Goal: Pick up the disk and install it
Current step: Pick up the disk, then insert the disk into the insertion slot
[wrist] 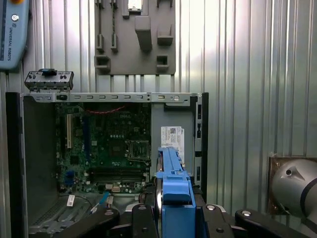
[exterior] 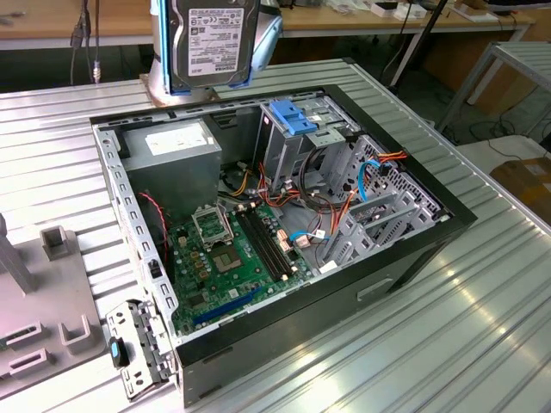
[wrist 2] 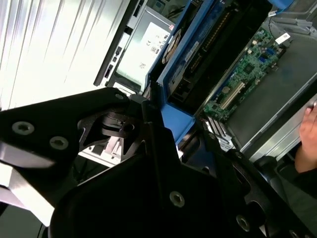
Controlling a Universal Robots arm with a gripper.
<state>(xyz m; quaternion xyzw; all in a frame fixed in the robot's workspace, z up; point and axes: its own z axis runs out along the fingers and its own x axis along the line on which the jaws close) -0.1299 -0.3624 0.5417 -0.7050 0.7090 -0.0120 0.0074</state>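
Step in hand: carry phase. The pick looks done. The disk (exterior: 211,39) hangs clear above the open computer case (exterior: 301,337), over its far rim, stood on edge with the label face outward. It is not yet seated in anything.

Gripper (wrist: 176,220): jaws closed in on the disk, one on each flat side, pinching it. The blue side rail (wrist: 174,186) stands up between them in the first wrist view. No visible tilt; the grip reads as firm.

Judgement on what installing calls for: the disk has to reach the drive cage (exterior: 284,153) inside the case, under the blue bracket (exterior: 291,116). That needs the rails square to the cage slot. It also needs a path that misses the loose cables (exterior: 327,215) lying inside the case next to the cage. I cannot tell whether the bay is free.

Surface: a ribbed metal table (exterior: 482,327) under the case, with bright glare along the ribs. A grey fixture plate (exterior: 39,314) lies beside the case. The motherboard (wrist: 106,144) sits bare on the case floor.

Room: workbenches (exterior: 52,26) beyond the case. In the second wrist view, a person's hand (wrist 2: 308,126) is near the case's edge.
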